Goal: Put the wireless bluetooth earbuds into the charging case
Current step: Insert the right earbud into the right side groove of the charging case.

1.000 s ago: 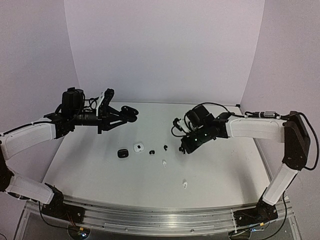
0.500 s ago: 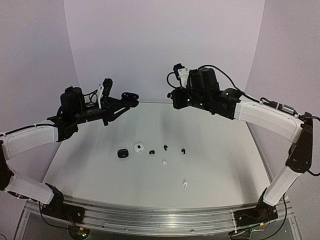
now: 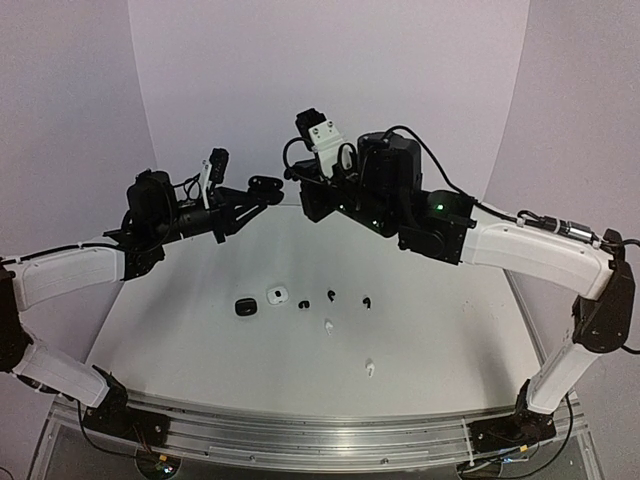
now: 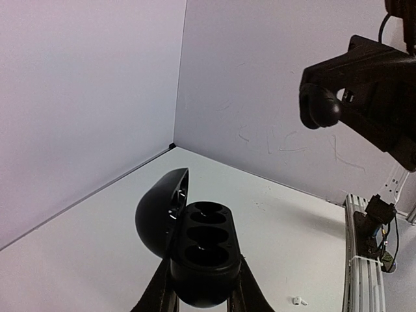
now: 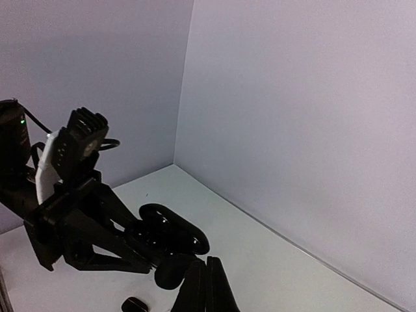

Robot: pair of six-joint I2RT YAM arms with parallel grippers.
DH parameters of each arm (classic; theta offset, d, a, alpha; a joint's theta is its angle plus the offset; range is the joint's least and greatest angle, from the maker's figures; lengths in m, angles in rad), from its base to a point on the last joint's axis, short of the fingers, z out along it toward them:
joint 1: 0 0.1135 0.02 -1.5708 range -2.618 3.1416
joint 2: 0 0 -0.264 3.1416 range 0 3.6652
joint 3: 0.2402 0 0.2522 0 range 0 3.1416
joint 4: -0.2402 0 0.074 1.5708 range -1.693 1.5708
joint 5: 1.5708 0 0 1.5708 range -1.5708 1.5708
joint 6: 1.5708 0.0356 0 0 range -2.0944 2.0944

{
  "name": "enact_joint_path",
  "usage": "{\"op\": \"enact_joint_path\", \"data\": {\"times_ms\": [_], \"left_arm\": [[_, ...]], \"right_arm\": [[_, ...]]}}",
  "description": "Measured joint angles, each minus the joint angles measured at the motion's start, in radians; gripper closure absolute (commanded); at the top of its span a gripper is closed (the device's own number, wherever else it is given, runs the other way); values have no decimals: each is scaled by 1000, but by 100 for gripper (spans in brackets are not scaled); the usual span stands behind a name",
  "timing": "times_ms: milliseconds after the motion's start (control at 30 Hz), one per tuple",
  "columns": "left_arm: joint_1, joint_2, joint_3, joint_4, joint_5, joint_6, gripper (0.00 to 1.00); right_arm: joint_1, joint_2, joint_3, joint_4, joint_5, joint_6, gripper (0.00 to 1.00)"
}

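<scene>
Above the bench [image 3: 450, 330], left tool [image 3: 250, 195] clamped the open charging case [image 4: 205, 244]; right tool [image 5: 205, 286], pinched shut, hovered at its three o'clock.

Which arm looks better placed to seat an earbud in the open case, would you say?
Right, I think. The left gripper is occupied holding the open charging case aloft; the right gripper, shut, is raised close beside it.

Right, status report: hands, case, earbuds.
Left hand shut on charging case, raised, lid open, wells look empty. Right hand shut close by, an earbud visible in it. Other earbuds on table. Nothing in the way.
</scene>
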Motion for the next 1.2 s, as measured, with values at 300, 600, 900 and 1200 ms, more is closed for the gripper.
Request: {"op": "enact_joint_path", "data": {"times_ms": [300,600,900,1200], "left_arm": [[0,0,5,40,39,28,100],[0,-1,5,52,70,66,100],[0,-1,5,52,80,60,100],[-1,-1,5,77,71,4,100]], "right_arm": [[24,55,35,55,18,-94,100],[22,108,54,55,23,-166,100],[22,114,57,59,44,-203,100],[22,123,61,62,73,-177,100]]}}
